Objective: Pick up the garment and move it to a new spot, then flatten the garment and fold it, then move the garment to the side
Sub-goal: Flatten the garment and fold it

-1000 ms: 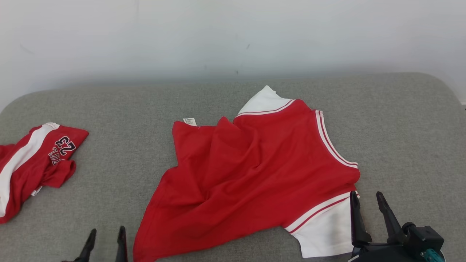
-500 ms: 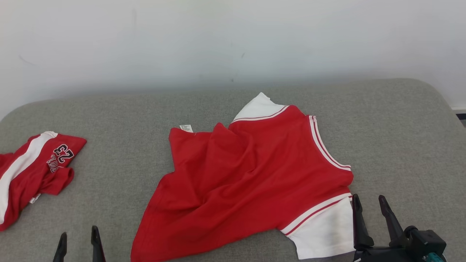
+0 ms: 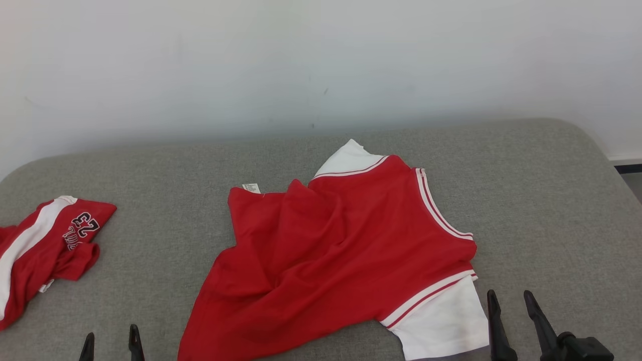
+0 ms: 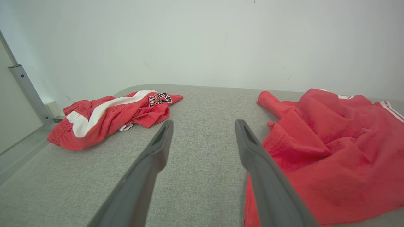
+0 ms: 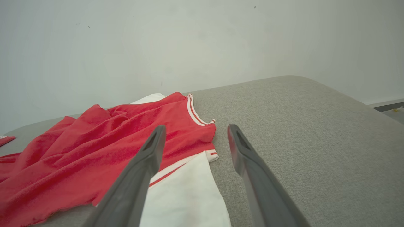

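Observation:
The garment is a red shirt with white sleeves and striped trim. It lies rumpled in the middle of the grey padded table, and nothing holds it. My left gripper stands open at the near edge, just left of the shirt's hem. In the left wrist view the left gripper has bare table between its fingers and the garment at its right. My right gripper is open beside the near white sleeve. Seen from the right wrist, the right gripper holds nothing, and the garment lies to its left.
A second red piece with a white stripe and the number 23 lies bunched at the table's left end, red piece. A pale wall stands behind the table. A metal post rises off the left end. The table's right part is bare fabric.
The whole head picture has shifted down, so the camera moved. My left gripper has gone left, away from the hem. The right gripper has drawn slightly back from the white sleeve. The shirt lies as before.

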